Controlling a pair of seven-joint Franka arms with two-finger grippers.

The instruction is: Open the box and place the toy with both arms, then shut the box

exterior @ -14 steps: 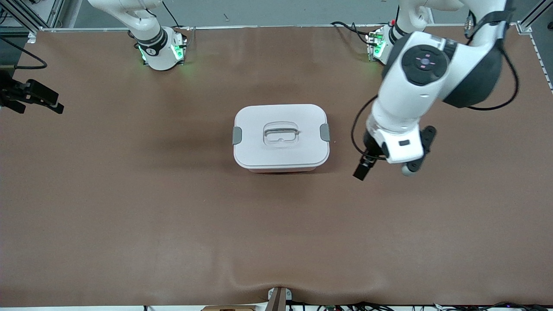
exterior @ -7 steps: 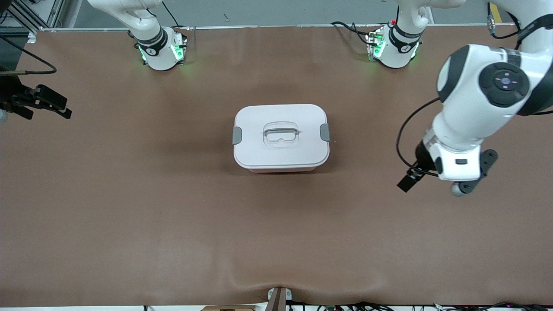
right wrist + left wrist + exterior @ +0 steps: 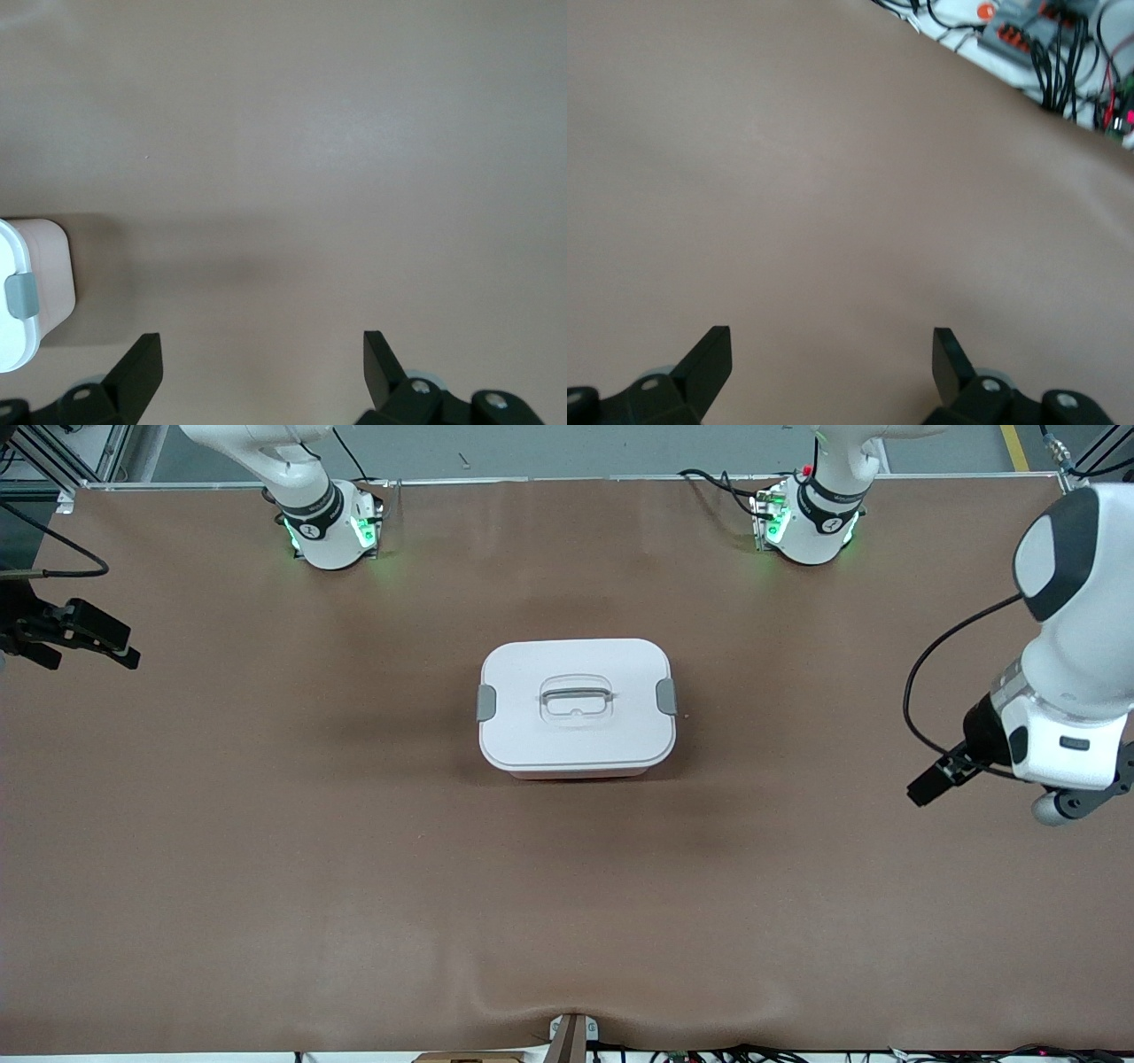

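Observation:
The box (image 3: pixel 577 707) stands at the middle of the table, its white lid on and a grey clip at each end. A corner of the box also shows in the right wrist view (image 3: pixel 31 292). The toy is out of view. My left gripper (image 3: pixel 833 341) is open and empty over bare table at the left arm's end, well away from the box. The left arm's hand (image 3: pixel 1063 744) covers only part of the gripper in the front view. My right gripper (image 3: pixel 261 345) is open and empty over bare table at the right arm's end (image 3: pixel 89 636).
The brown table mat (image 3: pixel 354 868) has a small ripple at its front edge. Cables and a power strip (image 3: pixel 1036 35) lie off the table edge in the left wrist view. The two arm bases (image 3: pixel 328 522) stand along the table's edge farthest from the front camera.
The left arm has swung away from beside the box, out to its own end of the table. The right gripper has shifted only slightly. The box has not moved.

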